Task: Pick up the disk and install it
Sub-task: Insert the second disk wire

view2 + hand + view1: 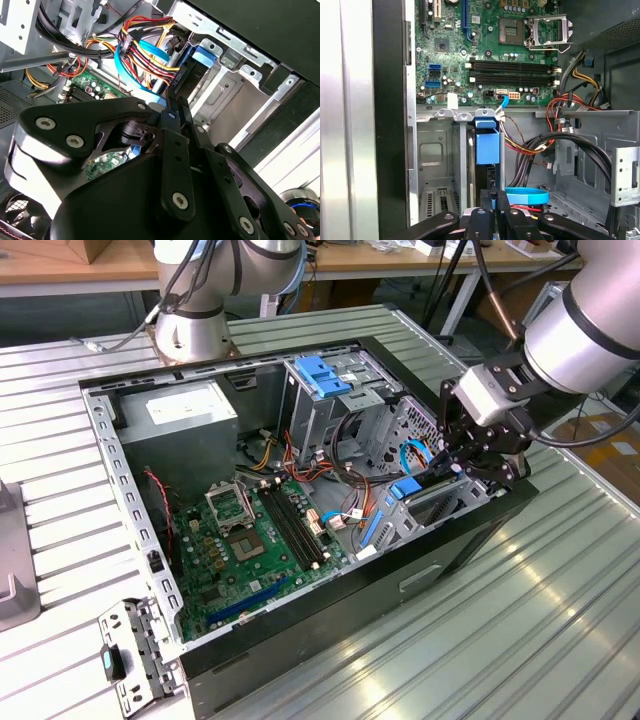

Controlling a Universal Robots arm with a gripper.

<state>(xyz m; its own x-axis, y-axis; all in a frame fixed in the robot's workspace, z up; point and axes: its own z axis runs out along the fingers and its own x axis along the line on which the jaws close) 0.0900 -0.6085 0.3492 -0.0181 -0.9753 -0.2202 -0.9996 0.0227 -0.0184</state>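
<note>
My hand [470, 462] is down at the front corner of the open computer case [330, 620], on the exterior view's right, over the drive bays. In both wrist views its black fingers [176, 125] are drawn close together, almost parallel, with something thin and dark between their tips. I take them as clenched on the edge of the disk [487, 145], though the contact itself is mostly hidden by the fingers.

The disk stands on edge in a slot of the grey metal drive cage [440, 155], beside the motherboard [490, 50]. In the first wrist view I see its bright blue carrier as an upright block, with the blue tab end toward the motherboard. Its long axis runs down into the bay, from the motherboard side toward my hand. In the exterior view the same blue piece [405, 489] shows just beside the fingers, tilted along the cage edge.

A blue flat cable [527, 195] loops just beside the fingertips, and bundled red, yellow and black wires [150, 55] hang near it.

A white label sits on the grey power supply [180, 410]; I cannot read its print.

The case rests on the ribbed metal table [540, 620].
</note>
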